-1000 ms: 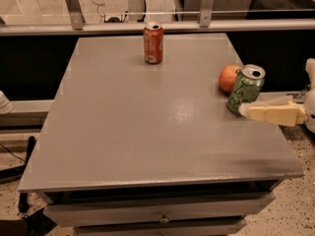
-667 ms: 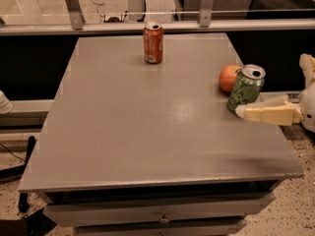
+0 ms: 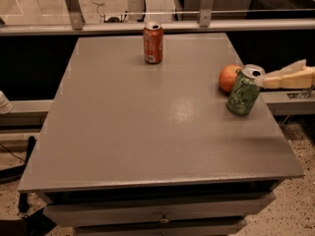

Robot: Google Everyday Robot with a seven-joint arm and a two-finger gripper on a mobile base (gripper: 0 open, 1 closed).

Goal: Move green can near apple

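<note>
Starting from the gripper [image 3: 267, 78], you had it at the right side of the scene, coming in from beyond the right edge of the table [image 3: 147, 127], with its tip up against or just beside the silver top of the green can [image 3: 243, 93]. It was not clenched on the can; it was wide open.

The green can was on the table near the right edge, roughly midway between the near and far sides. It looked a little tilted, top toward the right, though I could not say whether its base was flat on the surface. The apple [image 3: 229, 77] sat just beyond it, to the far left of the can, so close that the two touched or all but touched. The orange-red can [image 3: 153, 43] stood upright at the far side, around the middle, well apart from both.

By my reading, you had the main part of the job done: the green can was next to the apple. What was left, as far as I could judge, was to make sure the can rested upright and free, then to draw the gripper off to the right without knocking the can over or nudging the apple into a roll.
</note>
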